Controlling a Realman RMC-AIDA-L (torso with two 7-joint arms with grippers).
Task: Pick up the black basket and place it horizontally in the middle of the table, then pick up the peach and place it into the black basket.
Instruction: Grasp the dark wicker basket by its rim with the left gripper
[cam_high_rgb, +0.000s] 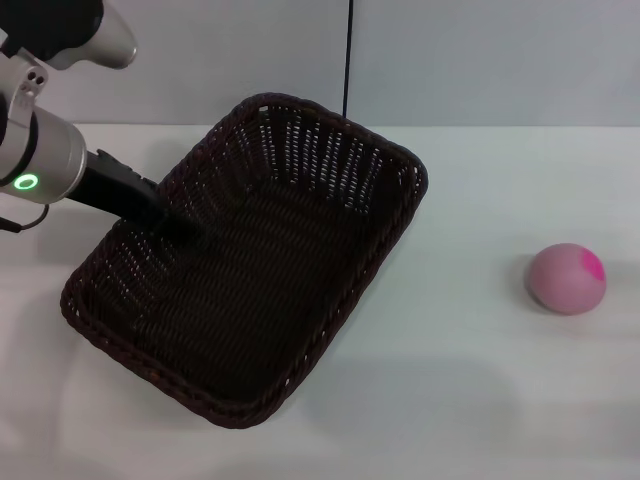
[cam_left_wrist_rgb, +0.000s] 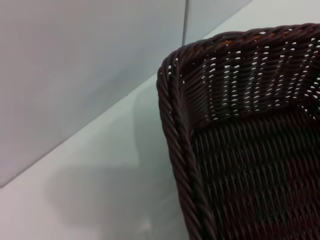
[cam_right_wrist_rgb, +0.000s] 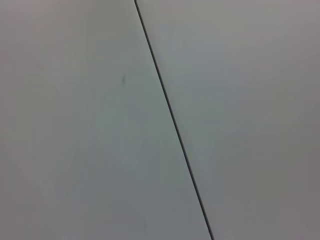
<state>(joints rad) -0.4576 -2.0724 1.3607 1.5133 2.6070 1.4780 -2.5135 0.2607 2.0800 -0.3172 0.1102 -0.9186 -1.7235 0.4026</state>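
Observation:
The black basket (cam_high_rgb: 250, 270) sits diagonally left of the middle of the white table (cam_high_rgb: 480, 400), with a soft shadow spread beside it. My left gripper (cam_high_rgb: 178, 222) reaches in from the left over the basket's long left rim and is part open, with its dark fingers partly lost against the weave. The left wrist view shows a basket corner and braided rim (cam_left_wrist_rgb: 175, 125) close up, above the table (cam_left_wrist_rgb: 90, 175). The peach (cam_high_rgb: 567, 278) lies on the table to the right, well apart from the basket. My right gripper is out of view.
A pale wall (cam_high_rgb: 480, 60) with a thin dark vertical seam (cam_high_rgb: 347, 50) stands behind the table; the right wrist view shows only this wall and the seam (cam_right_wrist_rgb: 170, 115). Bare tabletop lies between the basket and the peach.

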